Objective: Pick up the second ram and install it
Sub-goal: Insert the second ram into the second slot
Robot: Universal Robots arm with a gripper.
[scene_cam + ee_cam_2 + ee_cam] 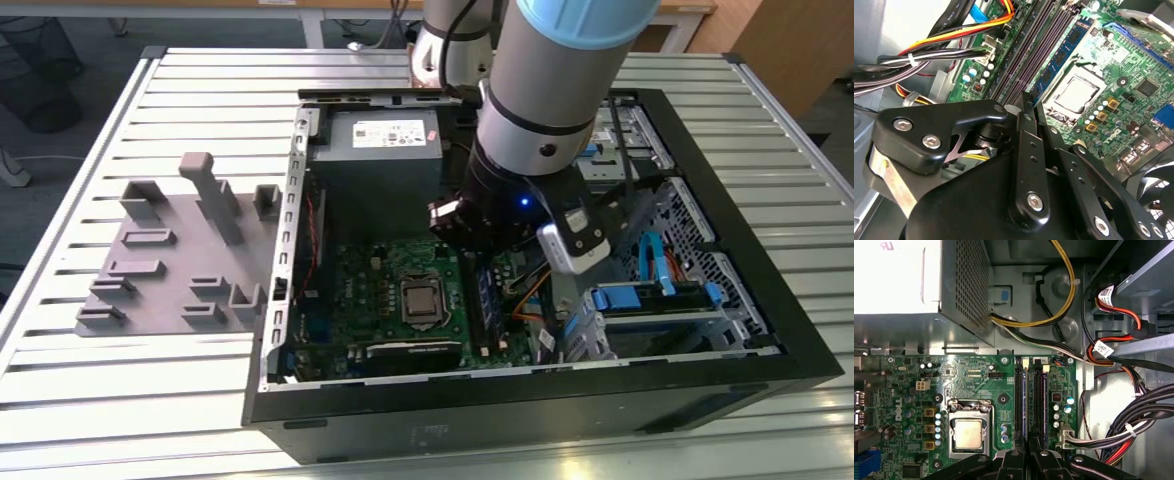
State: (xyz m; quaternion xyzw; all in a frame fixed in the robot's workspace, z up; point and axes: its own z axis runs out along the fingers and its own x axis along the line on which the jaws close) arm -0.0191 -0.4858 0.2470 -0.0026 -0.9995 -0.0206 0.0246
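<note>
My gripper (1027, 454) hangs inside the open computer case (747, 350), right above the long black memory slots (1040, 390) beside the processor socket (969, 432). Its two black fingers (1026, 145) stand close together. A bluish stick with black chips sits between them at the tips; it looks like the second ram, mostly in plain view. In the exterior view the arm's wrist (514, 190) covers the gripper.
A grey holder tray (160, 260) lies on the slatted table at the exterior view's left. The power supply (380, 140) fills the case's far corner. Bundles of cables (1134, 415) run close by the slots. Drive bays (667, 295) stand at the exterior view's right.
</note>
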